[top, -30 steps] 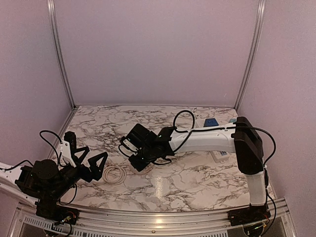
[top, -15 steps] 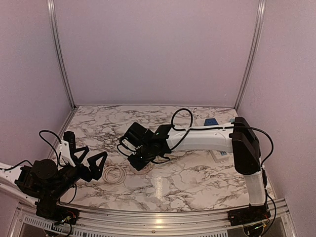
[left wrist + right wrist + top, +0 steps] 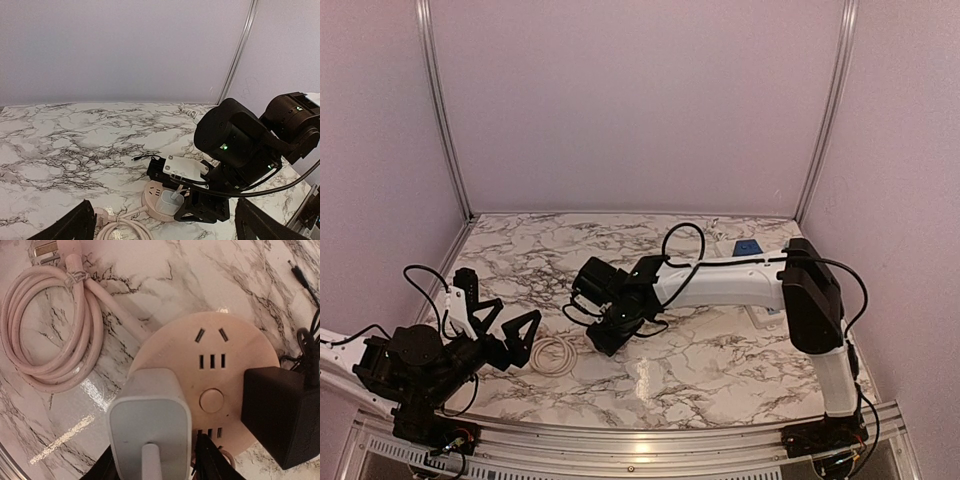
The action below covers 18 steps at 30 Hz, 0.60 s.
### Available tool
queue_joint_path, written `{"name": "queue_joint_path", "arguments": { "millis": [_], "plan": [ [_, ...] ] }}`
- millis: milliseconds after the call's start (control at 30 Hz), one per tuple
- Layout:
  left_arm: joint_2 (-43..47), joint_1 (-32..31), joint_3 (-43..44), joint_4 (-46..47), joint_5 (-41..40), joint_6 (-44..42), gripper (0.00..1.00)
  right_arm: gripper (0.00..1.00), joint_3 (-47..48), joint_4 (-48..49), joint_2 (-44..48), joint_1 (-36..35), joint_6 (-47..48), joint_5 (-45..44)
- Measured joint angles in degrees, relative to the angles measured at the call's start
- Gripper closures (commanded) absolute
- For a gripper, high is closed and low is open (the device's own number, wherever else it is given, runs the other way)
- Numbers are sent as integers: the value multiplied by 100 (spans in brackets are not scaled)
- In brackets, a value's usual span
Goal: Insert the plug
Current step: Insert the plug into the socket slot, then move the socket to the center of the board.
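A white plug [image 3: 150, 425] stands upright in the round pink socket hub [image 3: 220, 345], seated at the hub's near edge [image 3: 172, 201]. My right gripper [image 3: 155, 455] hangs straight over it, open, one black finger on each side of the plug with a thin gap showing beside the right finger [image 3: 207, 450]. From above, the right gripper [image 3: 610, 328] covers most of the hub. My left gripper [image 3: 508, 326] stands wide open at the left, empty, its fingers [image 3: 75, 225] framing the hub from a distance.
A black adapter [image 3: 277, 410] sits in the hub beside the white plug. The hub's own coiled pink cord [image 3: 50, 325] and its pronged end [image 3: 50, 247] lie left of it on the marble. A thin black barrel connector [image 3: 299, 275] lies behind. A blue item [image 3: 747, 247] lies far right.
The right gripper has shifted a little sideways and its jaws have parted from the white plug. The left arm has barely moved.
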<state>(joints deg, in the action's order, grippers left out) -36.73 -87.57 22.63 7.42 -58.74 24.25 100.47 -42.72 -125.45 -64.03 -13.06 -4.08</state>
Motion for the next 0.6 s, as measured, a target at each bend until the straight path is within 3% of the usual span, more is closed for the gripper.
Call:
{"name": "queue_joint_path", "arguments": {
  "millis": [133, 233, 333, 600],
  "plan": [
    [-39, 0, 0, 0, 2, -2, 1, 42, 79, -92, 9, 2, -31, -35],
    [-59, 0, 0, 0, 2, -2, 1, 25, 98, -140, 79, 2, -42, -87],
    [-70, 0, 0, 0, 0, 0, 1, 2, 98, -175, 236, 7, -37, -162],
    [-258, 0, 11, -2, -7, -4, 1, 2, 94, -98, 1106, 9, 28, -404]
  ]
}}
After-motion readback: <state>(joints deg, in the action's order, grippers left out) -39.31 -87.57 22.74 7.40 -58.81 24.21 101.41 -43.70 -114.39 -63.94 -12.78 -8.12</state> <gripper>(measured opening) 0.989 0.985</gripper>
